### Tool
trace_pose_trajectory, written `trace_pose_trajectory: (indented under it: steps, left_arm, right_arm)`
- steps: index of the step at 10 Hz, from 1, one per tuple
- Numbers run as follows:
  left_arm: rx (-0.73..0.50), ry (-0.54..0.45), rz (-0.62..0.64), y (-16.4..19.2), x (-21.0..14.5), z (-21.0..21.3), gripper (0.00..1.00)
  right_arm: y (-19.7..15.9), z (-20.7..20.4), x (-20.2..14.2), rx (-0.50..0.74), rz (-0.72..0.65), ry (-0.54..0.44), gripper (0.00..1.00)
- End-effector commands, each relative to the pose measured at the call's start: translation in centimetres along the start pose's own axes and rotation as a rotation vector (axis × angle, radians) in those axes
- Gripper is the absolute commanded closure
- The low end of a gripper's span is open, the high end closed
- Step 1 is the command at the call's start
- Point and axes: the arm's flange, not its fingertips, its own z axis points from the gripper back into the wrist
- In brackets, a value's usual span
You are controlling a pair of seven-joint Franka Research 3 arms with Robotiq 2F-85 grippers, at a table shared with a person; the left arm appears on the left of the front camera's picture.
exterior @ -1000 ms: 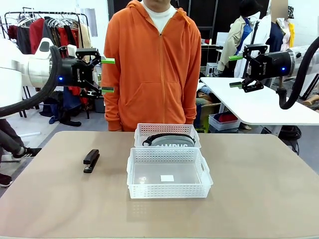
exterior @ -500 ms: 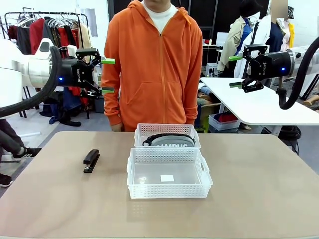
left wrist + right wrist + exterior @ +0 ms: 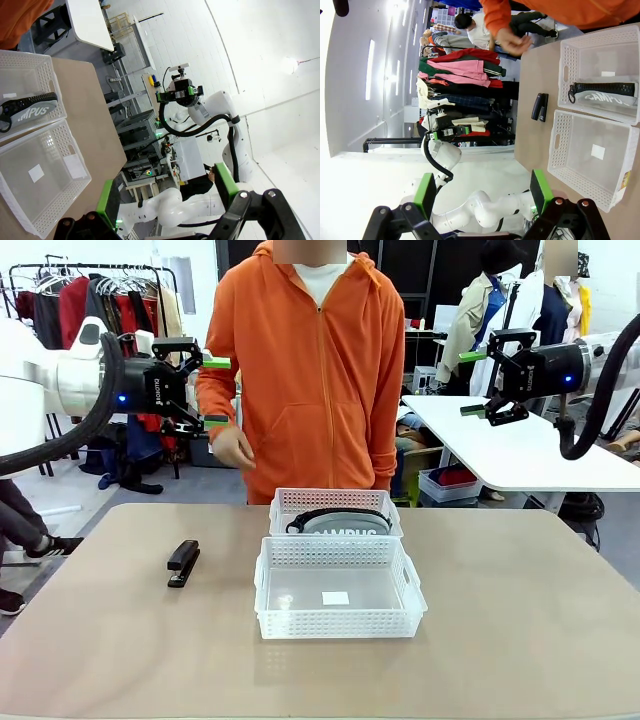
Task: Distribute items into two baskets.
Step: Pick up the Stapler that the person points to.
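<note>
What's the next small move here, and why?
Probably lower the open left pincer toward the black stapler. It lies loose on the table on that arm's side, the CAMPUS pouch already sits in the far basket, and the near basket holds no item. Mind the person's raised hand.

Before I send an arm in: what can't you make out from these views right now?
1. Front view: the pouch in the far basket. Its nearer side and the bottom of its lettering are hidden by the near basket rim.
2. Left wrist view: one end of the pouch is cut off by the picture's left edge.
3. Front view: the white label on the near basket's floor is too small to read.
</note>
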Motion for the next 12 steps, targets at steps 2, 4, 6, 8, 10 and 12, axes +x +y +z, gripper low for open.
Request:
trace_pose_trajectory:
  steps: [2, 4, 6, 8, 10, 12]
  left_arm:
    - [0.000, 0.000, -0.001, -0.03, 0.00, 0.00, 0.00]
    - [0.000, 0.000, -0.001, -0.03, 0.00, 0.00, 0.00]
    - [0.000, 0.000, -0.001, -0.03, 0.00, 0.00, 0.00]
    - [0.000, 0.000, -0.001, -0.03, 0.00, 0.00, 0.00]
    - [0.000, 0.000, -0.001, -0.03, 0.00, 0.00, 0.00]
    - [0.000, 0.000, -0.001, -0.03, 0.00, 0.00, 0.00]
  right_arm:
    - [0.42, 0.13, 0.14, -0.003, -0.002, -0.007, 0.00]
    - [0.42, 0.13, 0.14, -0.003, -0.002, -0.007, 0.00]
    - [0.42, 0.13, 0.14, -0.003, -0.002, -0.007, 0.00]
    - [0.42, 0.13, 0.14, -0.003, -0.002, -0.007, 0.00]
    - [0.42, 0.13, 0.14, -0.003, -0.002, -0.007, 0.00]
    - [0.42, 0.13, 0.14, -0.003, -0.002, -0.007, 0.00]
